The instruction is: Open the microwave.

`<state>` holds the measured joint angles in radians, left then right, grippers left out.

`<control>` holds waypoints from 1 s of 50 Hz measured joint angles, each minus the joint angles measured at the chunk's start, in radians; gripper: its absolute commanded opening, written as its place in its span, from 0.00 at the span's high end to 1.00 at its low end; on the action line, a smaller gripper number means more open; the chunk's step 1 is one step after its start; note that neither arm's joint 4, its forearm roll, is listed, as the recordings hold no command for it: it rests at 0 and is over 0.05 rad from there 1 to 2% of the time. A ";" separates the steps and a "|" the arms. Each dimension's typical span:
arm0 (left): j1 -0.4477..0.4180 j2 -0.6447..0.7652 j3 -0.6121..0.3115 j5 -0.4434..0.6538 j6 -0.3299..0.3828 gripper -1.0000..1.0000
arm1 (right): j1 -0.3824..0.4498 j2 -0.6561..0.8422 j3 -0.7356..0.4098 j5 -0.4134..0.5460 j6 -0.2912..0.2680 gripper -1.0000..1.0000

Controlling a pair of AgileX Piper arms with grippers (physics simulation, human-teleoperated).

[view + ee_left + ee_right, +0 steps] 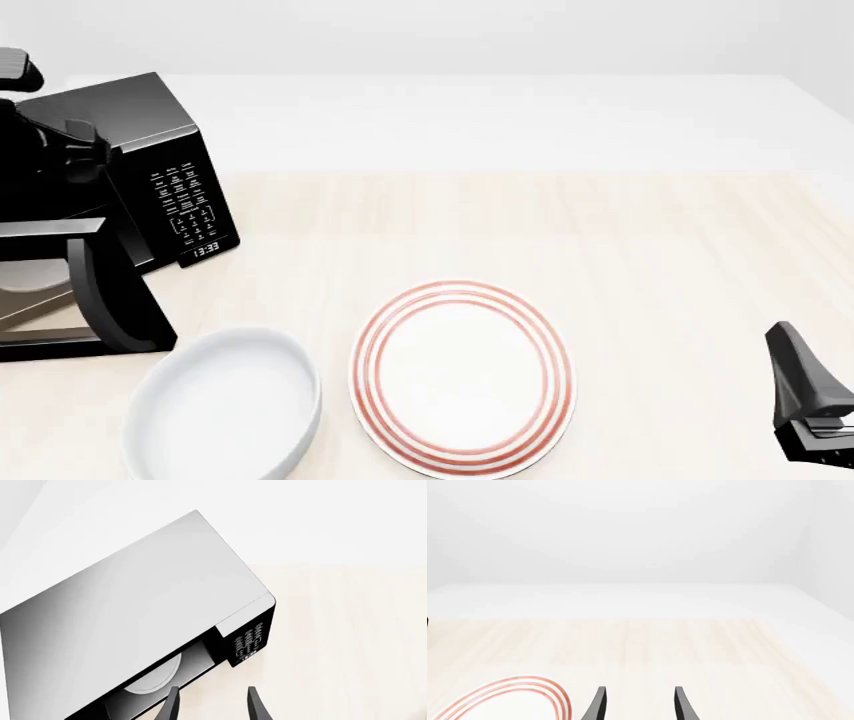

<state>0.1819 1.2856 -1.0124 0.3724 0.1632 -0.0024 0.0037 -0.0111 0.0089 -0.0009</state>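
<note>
The microwave (167, 150) is a glossy black box at the table's left, with its keypad (187, 210) and small clock facing right-front. Its door (114, 295) stands swung out toward me, and the white turntable (159, 676) shows inside the cavity. My left arm (40, 130) reaches over the microwave's top. In the left wrist view my left gripper (212, 690) hovers above the open front, open, with nothing between its fingers. My right gripper (638, 690) is open and empty, low at the table's near right corner (805, 395), far from the microwave.
A white plate with red rings (461, 375) lies at the front middle of the table. A plain white bowl (227, 405) sits to its left, just in front of the open door. The pale wooden table (601, 230) stretches to the right.
</note>
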 measured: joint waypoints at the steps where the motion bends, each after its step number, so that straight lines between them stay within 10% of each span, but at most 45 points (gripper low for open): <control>1: 0.001 0.003 0.002 -0.004 0.000 0.00 | 0.000 0.000 0.000 0.000 0.000 0.00; 50: 0.057 0.100 0.079 -0.105 0.003 0.00 | 0.000 0.000 0.000 0.000 0.000 0.00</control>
<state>0.2387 1.3856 -0.9332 0.2674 0.1661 -0.0025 0.0037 -0.0111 0.0089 -0.0009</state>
